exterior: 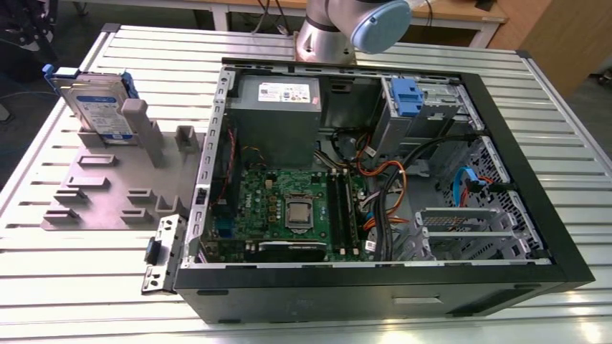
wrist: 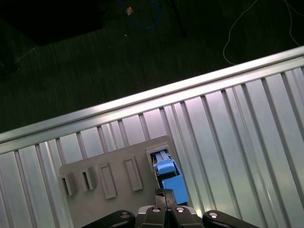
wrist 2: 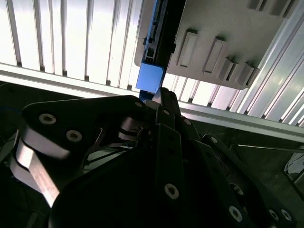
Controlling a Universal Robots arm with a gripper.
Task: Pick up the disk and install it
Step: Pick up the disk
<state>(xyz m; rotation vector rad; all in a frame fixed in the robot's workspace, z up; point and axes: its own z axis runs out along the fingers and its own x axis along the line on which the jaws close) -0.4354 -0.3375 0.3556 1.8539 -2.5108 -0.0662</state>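
Disk (exterior: 96,107) stands on edge in the end slot of the grey holder (exterior: 105,193), at the exterior view's left of the open case (exterior: 383,294). Its labelled face is turned outward and its blue frame runs along the top. Holder and case both rest on the slatted table (exterior: 57,301), just beside each other. Inside the case, a second blue carrier (exterior: 406,97) sits in the drive bay at the far corner.

In both wrist views the gripper (wrist: 161,192) hangs above the disk, roughly in line with its blue tab (wrist: 168,176) but apart from it. The jaws look closed, tips together, with nothing between them.

The step in hand appears to be the approach for the pick, and no contact has been made. To do it well:

- **Opening:** the jaws probably need to open wider than the disk's thickness before any descent, since closed tips would strike the top edge.
- **Alignment:** the fingers should line up parallel to the disk's flat faces and centre along its length, so that the pads close on the metal sides rather than on the springy blue tab.
- **Lift:** a straight pull along the slot walls should keep the disk from binding.
- **Main risk:** the holder looks light, so a skewed pull would likely drag or tip it.
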